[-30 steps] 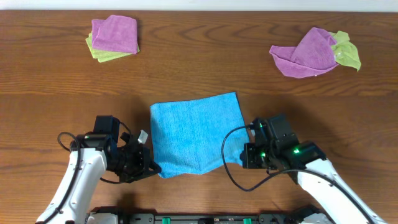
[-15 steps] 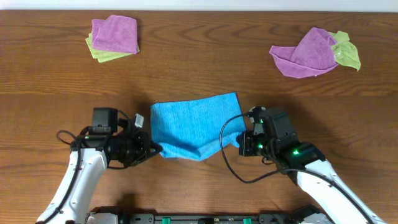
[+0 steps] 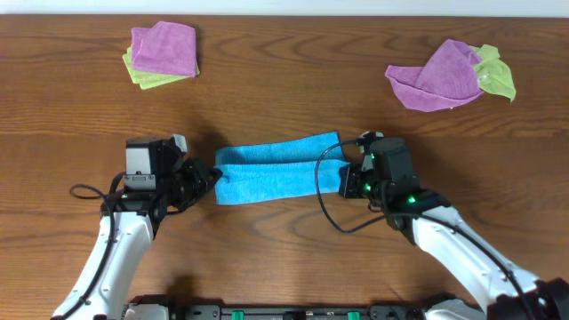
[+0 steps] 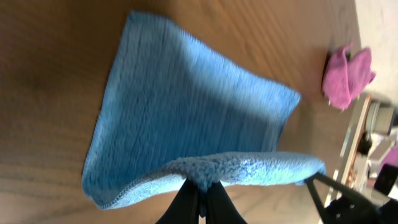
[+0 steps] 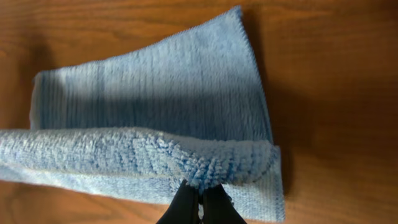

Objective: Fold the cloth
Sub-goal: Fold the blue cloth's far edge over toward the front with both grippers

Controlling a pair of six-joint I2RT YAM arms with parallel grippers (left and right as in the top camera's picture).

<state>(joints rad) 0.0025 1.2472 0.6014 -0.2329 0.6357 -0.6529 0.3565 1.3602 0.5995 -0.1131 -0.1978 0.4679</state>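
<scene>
The wooden table fills the overhead view, and the two arms reach in from its front edge, the left arm from the front left corner and the right arm from the front right. Between them, about midway along the table and nearer the front edge than the back, lies the blue cloth. From above it shows as a long, narrow band running left to right. Its near edge is lifted off the wood and arches over the part that lies flat. In the left wrist view the blue cloth spreads flat on the table beyond a raised fuzzy edge, and the right wrist view shows the blue cloth the same way. Near the back left corner a folded purple cloth sits on a green cloth. Toward the back right corner a crumpled purple cloth lies touching a crumpled green cloth. The left gripper is pressed together on the left end of the lifted edge, its fingers pinching the fabric. The right gripper pinches the right end of that edge likewise, its fingers clamped on the pile. A black cable loops from the right arm across the right end of the band.
</scene>
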